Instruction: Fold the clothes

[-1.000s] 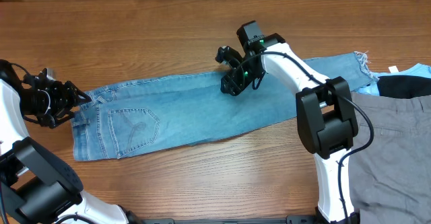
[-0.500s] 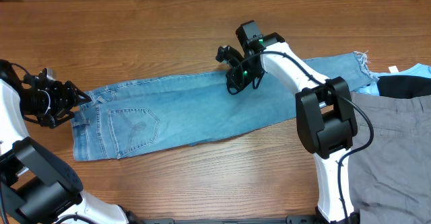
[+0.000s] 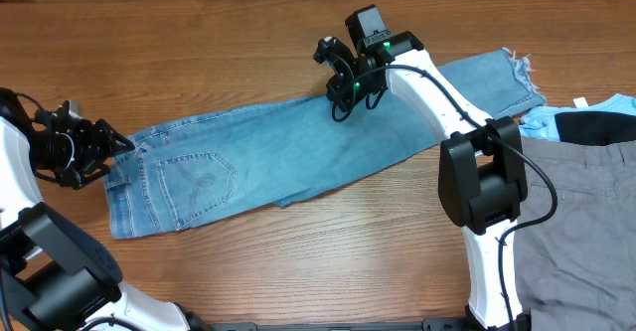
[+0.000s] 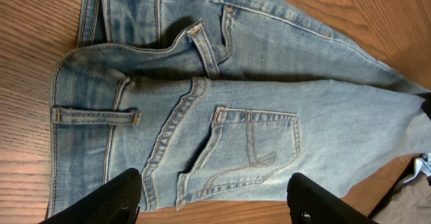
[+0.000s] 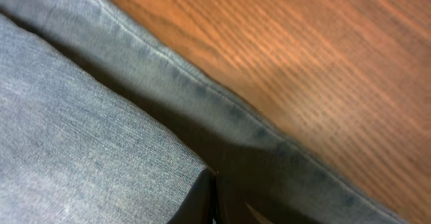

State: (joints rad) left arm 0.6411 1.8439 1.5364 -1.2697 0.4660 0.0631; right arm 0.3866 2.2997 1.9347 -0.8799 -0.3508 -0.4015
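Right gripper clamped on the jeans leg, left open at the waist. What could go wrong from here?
1. The right gripper pinches the jeans only at their far edge; it may hold one layer or slip.
2. The left gripper is open at the waist, so a pull may drag the whole garment.
3. The frayed hem lies near the pale-blue garment and might catch it.

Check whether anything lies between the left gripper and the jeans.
Nothing visible does. The open left gripper is right at the waist end of the jeans, and its wrist view shows denim and bare table beyond the fingers.
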